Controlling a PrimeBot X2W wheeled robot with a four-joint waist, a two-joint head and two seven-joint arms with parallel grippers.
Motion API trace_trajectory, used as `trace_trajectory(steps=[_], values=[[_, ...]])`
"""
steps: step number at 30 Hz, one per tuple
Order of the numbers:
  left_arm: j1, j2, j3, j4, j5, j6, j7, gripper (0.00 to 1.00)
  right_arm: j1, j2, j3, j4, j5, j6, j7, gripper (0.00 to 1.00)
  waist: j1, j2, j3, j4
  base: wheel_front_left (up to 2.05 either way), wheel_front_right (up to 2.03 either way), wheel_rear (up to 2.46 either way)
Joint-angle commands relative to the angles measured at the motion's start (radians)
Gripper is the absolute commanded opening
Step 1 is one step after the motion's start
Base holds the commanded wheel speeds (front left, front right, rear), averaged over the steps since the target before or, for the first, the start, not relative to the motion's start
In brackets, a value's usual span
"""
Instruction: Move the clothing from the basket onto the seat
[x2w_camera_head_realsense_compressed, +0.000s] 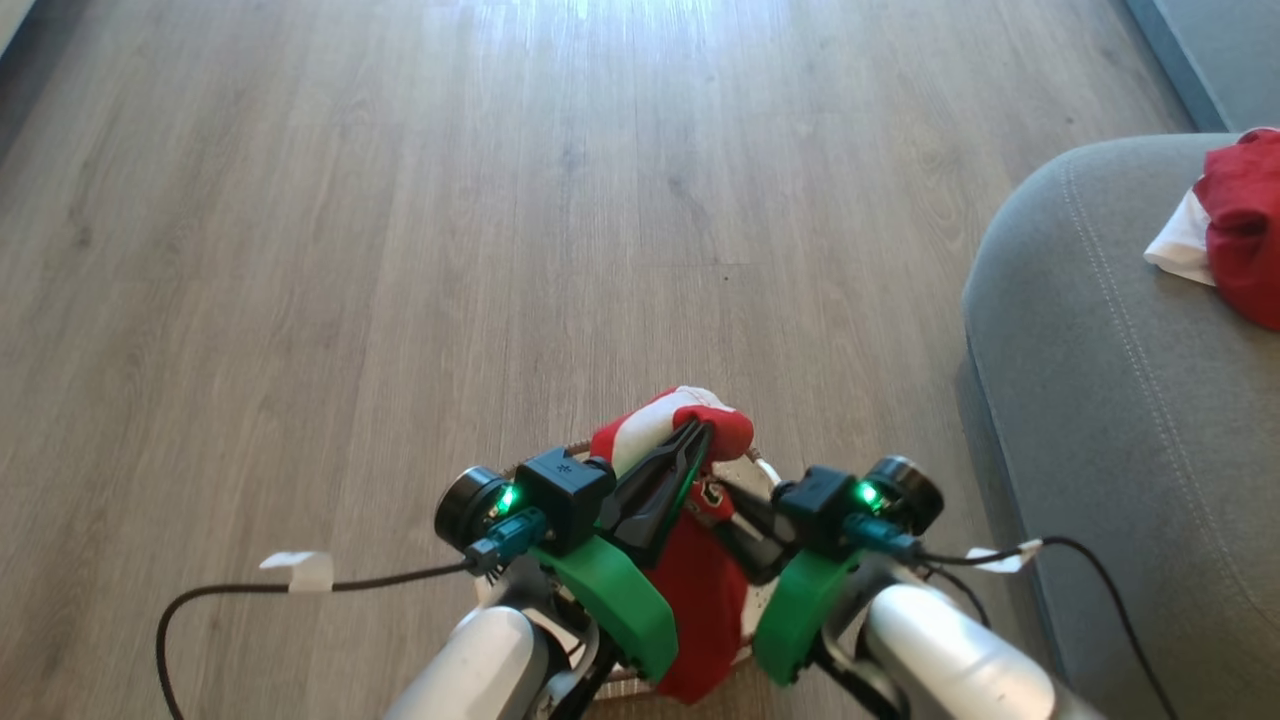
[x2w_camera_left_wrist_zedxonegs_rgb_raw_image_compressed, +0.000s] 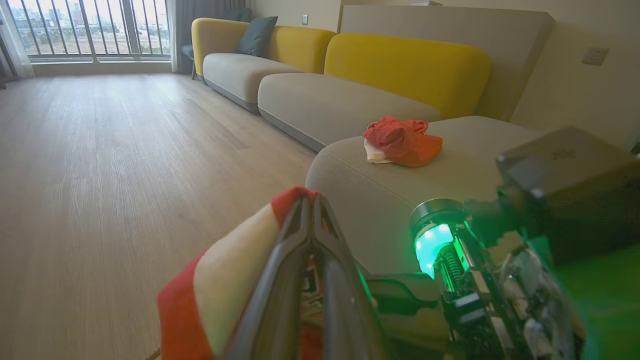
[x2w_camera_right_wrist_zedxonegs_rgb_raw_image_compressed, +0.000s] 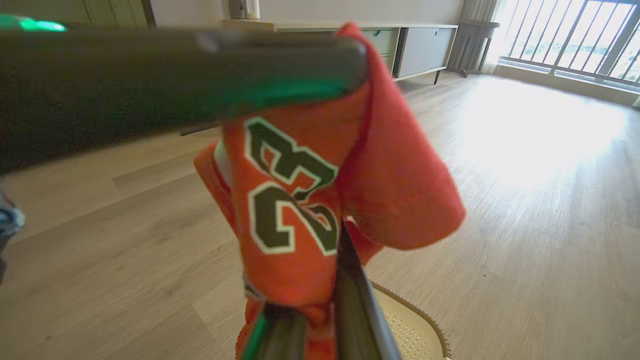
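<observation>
**Bright, sunlit living room**

A pale wood-plank floor (x2w_camera_head_realsense_compressed: 400, 250) runs to a tall window (x2w_camera_left_wrist_zedxonegs_rgb_raw_image_compressed: 90, 30) with a railing, and glare pools on the boards. A sofa (x2w_camera_left_wrist_zedxonegs_rgb_raw_image_compressed: 300, 85) with yellow backs and a teal pillow (x2w_camera_left_wrist_zedxonegs_rgb_raw_image_compressed: 256, 34) lines a cream wall (x2w_camera_left_wrist_zedxonegs_rgb_raw_image_compressed: 565, 85) bearing a socket (x2w_camera_left_wrist_zedxonegs_rgb_raw_image_compressed: 595, 55). A low sideboard (x2w_camera_right_wrist_zedxonegs_rgb_raw_image_compressed: 415, 47) stands against another wall.

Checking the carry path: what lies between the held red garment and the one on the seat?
Bare wood floor, then bare seat cushion, per the head view.
</observation>
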Motion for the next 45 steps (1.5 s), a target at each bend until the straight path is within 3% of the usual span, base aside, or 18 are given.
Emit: trace_trajectory(steps=[1, 2, 9, 22, 27, 40, 42, 45], values=[[-0.052, 0.004, 0.030, -0.032, -0.009, 0.008, -0.012, 0.78, -0.034, 0.001, -0.012, -0.035, -0.002, 0.000, -0.007, 0.00, 0.0000, 0.0000, 0.002, -0.004, 0.00, 0.00, 0.00], [-0.051, 0.005, 0.031, -0.028, -0.010, 0.009, -0.014, 1.00, -0.032, -0.004, -0.025, -0.038, -0.005, 0.000, -0.007, 0.00, 0.0000, 0.0000, 0.003, -0.008, 0.00, 0.00, 0.00], [-0.044, 0.015, 0.038, 0.017, -0.011, 0.018, -0.043, 1.00, -0.010, -0.045, -0.130, -0.083, -0.029, 0.000, -0.007, 0.00, 0.0000, 0.0000, 0.015, -0.076, 0.00, 0.00, 0.00], [-0.039, 0.001, -0.015, 0.118, -0.039, 0.009, -0.114, 1.00, 0.047, -0.121, -0.312, -0.195, -0.069, 0.000, -0.007, 0.00, 0.0000, 0.0000, 0.048, -0.323, 0.00, 0.00, 0.00], [-0.055, -0.002, -0.044, 0.142, -0.054, 0.003, -0.124, 1.00, 0.078, -0.141, -0.377, -0.221, -0.075, 0.000, -0.007, 0.00, 0.0000, 0.0000, 0.063, -0.379, 0.00, 0.00, 0.00], [-0.115, -0.003, -0.088, 0.166, -0.062, 0.010, -0.132, 1.00, 0.102, -0.120, -0.472, -0.276, -0.084, 0.000, -0.007, 0.00, 0.0000, 0.0000, 0.151, -0.389, 0.00, 0.00, 0.00], [-0.138, -0.003, -0.094, 0.167, -0.056, 0.012, -0.131, 1.00, 0.085, -0.114, -0.492, -0.289, -0.082, 0.000, -0.007, 0.00, 0.0000, 0.0000, 0.198, -0.380, 0.00, 0.00, 0.00], [-0.224, -0.002, -0.098, 0.151, -0.023, 0.022, -0.111, 1.00, -0.002, -0.103, -0.579, -0.317, -0.069, 0.000, -0.007, 0.00, 0.0000, 0.0000, 0.358, -0.355, 0.00, 0.00, 0.00]])
